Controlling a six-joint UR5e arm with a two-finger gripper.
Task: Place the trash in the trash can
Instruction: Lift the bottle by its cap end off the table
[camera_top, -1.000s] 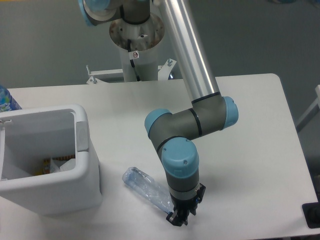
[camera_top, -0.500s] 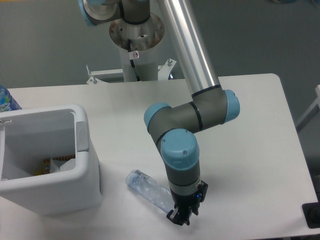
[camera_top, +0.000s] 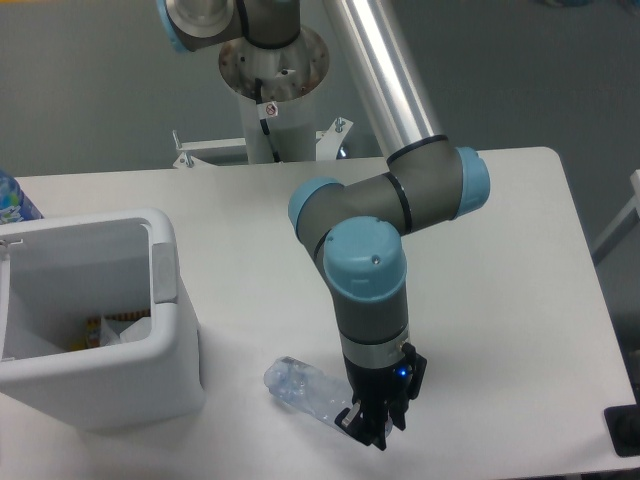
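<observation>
Item: clear bottle (camera_top: 305, 388), table front at 6 o'clock. Gripper (camera_top: 372, 428) clamped on its end. Step: pickup. Next: carry toward 9 o'clock, into the bin (camera_top: 160, 385).

The water bottle (camera_top: 305, 388) at the lower middle is clear, thin plastic, crumpled and with small shiny spots. The trash can (camera_top: 95, 330) at the left is white plastic, smooth and half-matt, with a pale grey tab (camera_top: 163, 272) of duller plastic. The table (camera_top: 500, 300) has a smooth, matt white top. The arm's long tube (camera_top: 385, 75) at the top is brushed, shiny metal; its joints are matt grey with smooth blue plastic caps (camera_top: 366, 262). The tool (camera_top: 373, 428) is black and matt.
</observation>
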